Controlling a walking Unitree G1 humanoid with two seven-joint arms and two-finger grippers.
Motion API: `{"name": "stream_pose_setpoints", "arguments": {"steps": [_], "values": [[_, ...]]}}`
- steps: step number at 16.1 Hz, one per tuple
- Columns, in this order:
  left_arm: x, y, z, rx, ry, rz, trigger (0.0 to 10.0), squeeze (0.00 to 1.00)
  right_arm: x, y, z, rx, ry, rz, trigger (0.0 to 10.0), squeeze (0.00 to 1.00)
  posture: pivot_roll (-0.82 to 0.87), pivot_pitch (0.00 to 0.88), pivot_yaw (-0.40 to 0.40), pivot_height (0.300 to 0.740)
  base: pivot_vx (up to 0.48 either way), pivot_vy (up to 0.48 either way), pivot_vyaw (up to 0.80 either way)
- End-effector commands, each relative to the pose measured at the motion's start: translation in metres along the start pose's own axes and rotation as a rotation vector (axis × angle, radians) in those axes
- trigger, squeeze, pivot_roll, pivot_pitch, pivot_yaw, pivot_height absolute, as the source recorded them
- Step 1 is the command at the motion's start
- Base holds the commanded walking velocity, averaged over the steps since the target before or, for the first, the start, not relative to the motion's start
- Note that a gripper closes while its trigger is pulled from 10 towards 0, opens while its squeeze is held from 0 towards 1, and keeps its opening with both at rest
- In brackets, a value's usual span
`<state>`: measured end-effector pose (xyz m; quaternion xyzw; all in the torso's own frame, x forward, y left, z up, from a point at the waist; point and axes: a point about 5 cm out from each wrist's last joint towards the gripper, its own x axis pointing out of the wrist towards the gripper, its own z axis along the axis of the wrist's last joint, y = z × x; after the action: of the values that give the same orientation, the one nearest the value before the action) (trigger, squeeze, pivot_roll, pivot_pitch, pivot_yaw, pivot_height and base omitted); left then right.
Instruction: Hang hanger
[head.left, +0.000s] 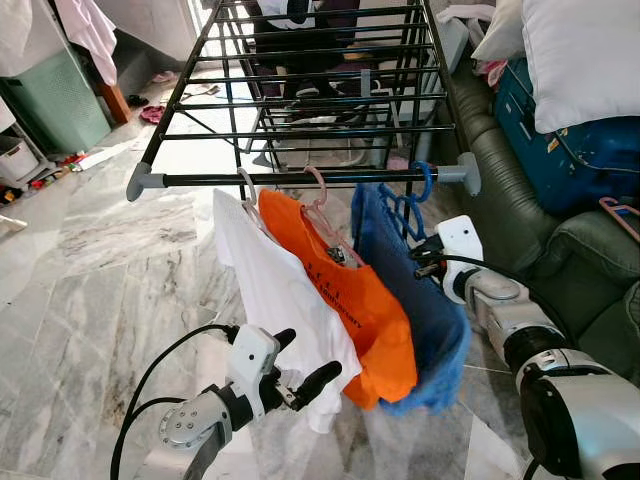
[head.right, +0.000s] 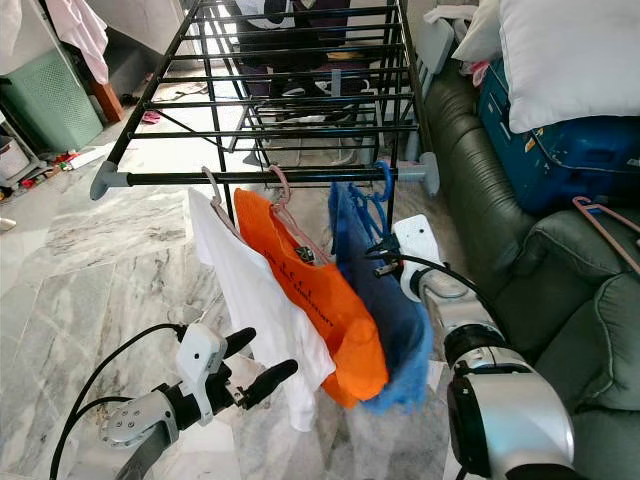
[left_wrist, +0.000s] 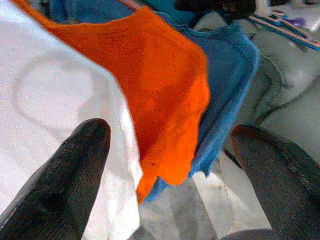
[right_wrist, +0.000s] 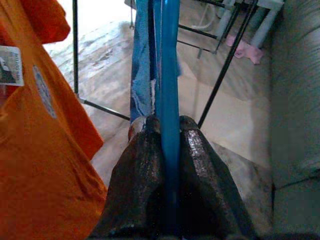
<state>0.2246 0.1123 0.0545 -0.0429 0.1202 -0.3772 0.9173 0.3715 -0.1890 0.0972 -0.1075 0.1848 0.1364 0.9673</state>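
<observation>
Head views: your blue hanger (head.left: 405, 205) hangs hooked over the front rail (head.left: 300, 179) of the drying rack (head.left: 310, 70), its long axis running toward you, carrying the blue garment (head.left: 430, 330) beside the orange shirt (head.left: 350, 290) and white shirt (head.left: 270, 290). Left wrist view: your left tool (left_wrist: 170, 165) is spread open, one finger (left_wrist: 60, 185) against the white shirt. Right wrist view: your right tool (right_wrist: 170, 150) is clenched on the blue hanger's bar, which points straight away.

Orange shirt's (head.left: 360, 310) print too small
</observation>
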Motion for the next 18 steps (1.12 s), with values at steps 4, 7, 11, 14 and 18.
{"name": "stream_pose_setpoints", "arguments": {"steps": [4,7,11,14,18], "values": [[0.0,0.03,0.014,0.032,-0.08,0.227,10.0,0.0,0.001,-0.008,0.04,0.012,-0.193,-0.064,0.0,0.0,-0.04,0.027,0.075,0.74,0.0,0.0,0.0],[0.003,0.031,0.014,0.029,-0.092,0.252,10.0,0.0,-0.002,-0.012,0.055,0.023,-0.294,-0.096,0.0,0.0,-0.06,0.025,0.07,0.74,0.0,0.0,0.0],[0.005,0.032,0.011,0.036,-0.119,0.325,10.0,0.0,-0.011,-0.008,0.043,-0.009,-0.369,-0.127,0.0,0.0,-0.08,0.021,0.071,0.74,0.0,0.0,0.0],[0.011,0.026,0.005,0.038,-0.108,0.324,10.0,0.0,-0.027,0.002,0.003,-0.003,-0.352,-0.157,0.0,0.0,-0.11,0.019,0.087,0.74,0.0,0.0,0.0],[0.022,0.024,0.008,0.048,-0.111,0.297,10.0,0.0,-0.039,0.012,-0.019,-0.027,-0.322,-0.203,0.0,0.0,-0.14,0.02,0.108,0.74,0.0,0.0,0.0]]}}
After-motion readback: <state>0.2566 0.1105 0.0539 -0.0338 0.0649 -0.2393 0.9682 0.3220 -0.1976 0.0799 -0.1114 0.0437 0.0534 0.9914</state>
